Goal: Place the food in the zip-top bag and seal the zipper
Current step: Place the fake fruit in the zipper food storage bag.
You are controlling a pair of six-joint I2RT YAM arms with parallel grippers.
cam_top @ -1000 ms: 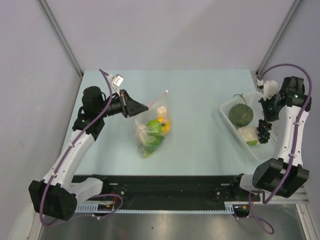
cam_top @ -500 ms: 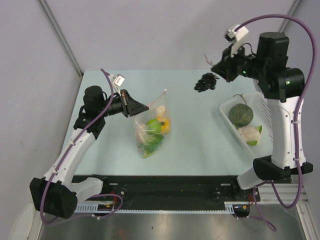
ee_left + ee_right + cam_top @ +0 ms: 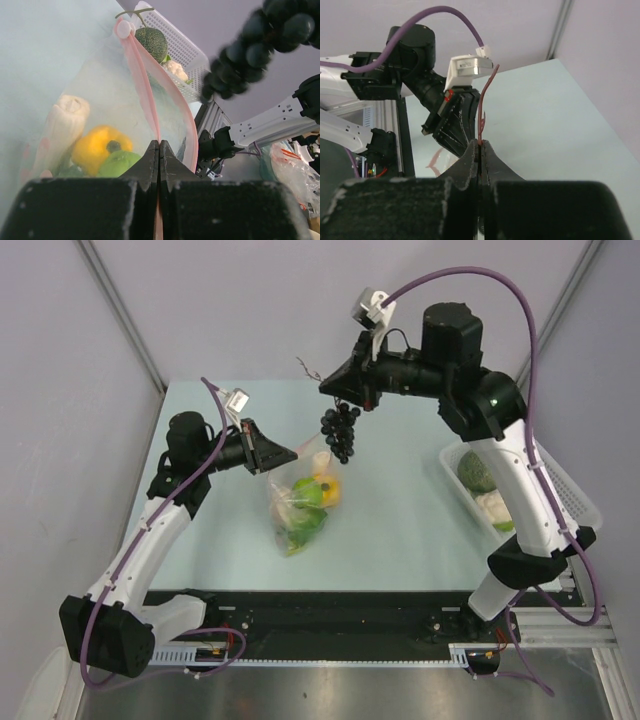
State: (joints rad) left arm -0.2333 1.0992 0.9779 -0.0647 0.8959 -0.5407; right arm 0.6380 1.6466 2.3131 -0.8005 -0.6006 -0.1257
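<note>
The clear zip-top bag (image 3: 300, 495) lies mid-table with a yellow piece, green pieces and a pale white piece inside (image 3: 95, 147). My left gripper (image 3: 290, 454) is shut on the bag's pink-red zipper strip (image 3: 145, 95) and holds the mouth up and open. My right gripper (image 3: 335, 392) is shut on the reddish stem (image 3: 482, 112) of the dark purple grape bunch (image 3: 340, 433), which hangs above the bag's mouth and shows in the left wrist view (image 3: 255, 45). A green melon (image 3: 478, 472) and a pale white piece (image 3: 497, 508) lie in the basket.
A white latticed basket (image 3: 560, 495) stands at the right edge of the table, partly behind my right arm. It also shows in the left wrist view (image 3: 185, 47). Grey walls enclose the table.
My right gripper has lifted the grape bunch out of the basket and carried it left across the table to above the bag's mouth. My left gripper has not moved.
</note>
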